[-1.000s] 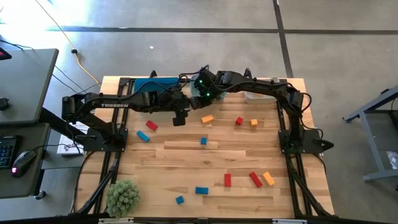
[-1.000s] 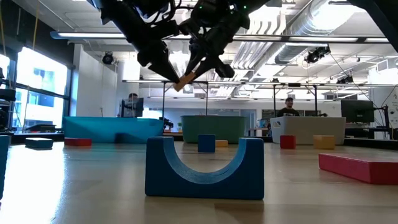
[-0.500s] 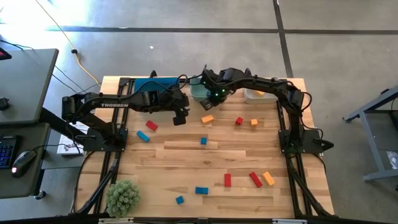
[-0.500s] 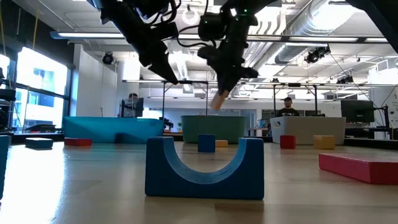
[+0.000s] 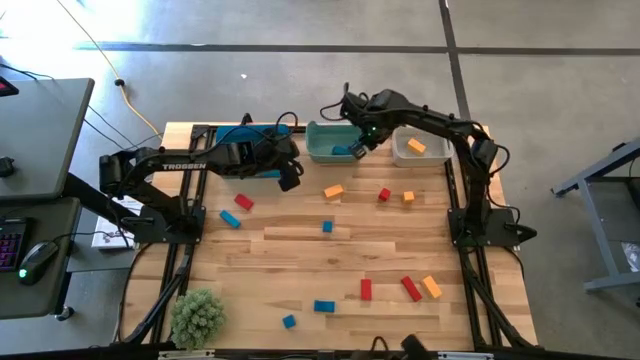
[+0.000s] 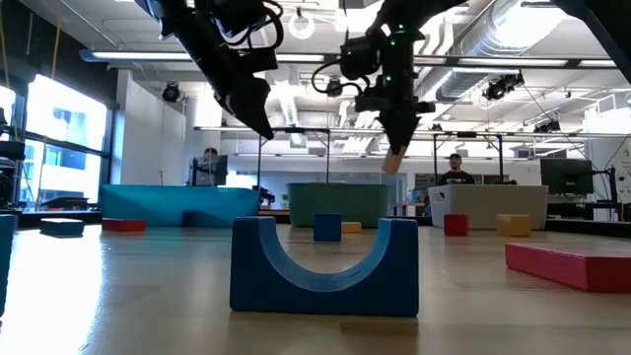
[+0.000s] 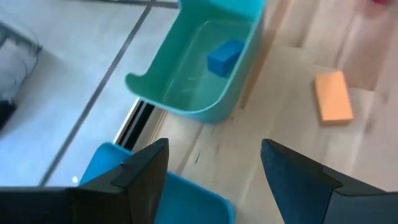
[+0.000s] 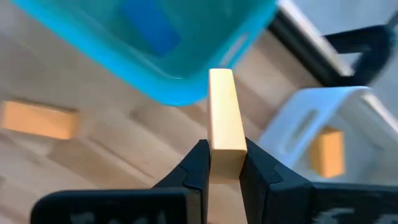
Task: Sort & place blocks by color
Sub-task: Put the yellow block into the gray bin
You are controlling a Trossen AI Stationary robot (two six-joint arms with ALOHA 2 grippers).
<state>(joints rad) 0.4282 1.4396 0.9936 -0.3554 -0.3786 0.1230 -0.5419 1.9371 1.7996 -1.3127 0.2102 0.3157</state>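
My right gripper [image 5: 358,150] is shut on a light orange bar block [image 8: 225,112], high above the gap between the teal bin [image 5: 330,140] and the white bin [image 5: 420,148]. A blue block [image 7: 225,57] lies in the teal bin, and an orange block [image 8: 326,152] lies in the white bin. My left gripper [image 5: 290,180] hangs open and empty over the table, beside the blue bin [image 5: 245,133]. Several red, blue and orange blocks lie flat on the table, among them an orange one [image 5: 334,190] and a red one [image 5: 384,194]. My right gripper pinches the bar's two long sides, near its back end [image 8: 225,155], between its two fingers. The bar lies along the fingers, and most of it sticks out past the fingertips. The fingers point steeply down. The bar [image 6: 394,163] hangs lifted clear, high above the table.
A blue arch block [image 6: 323,266] stands near the table's near edge, with a red bar [image 6: 582,264] to its right. A green plant [image 5: 198,318] sits at the near left corner. The three bins line the far edge.
My right gripper has carried the orange bar away from my left gripper, toward the table's right edge, from over the teal bin's left side to its right end. It has tipped to point more steeply down. The bar stays pinched and clear of the table.
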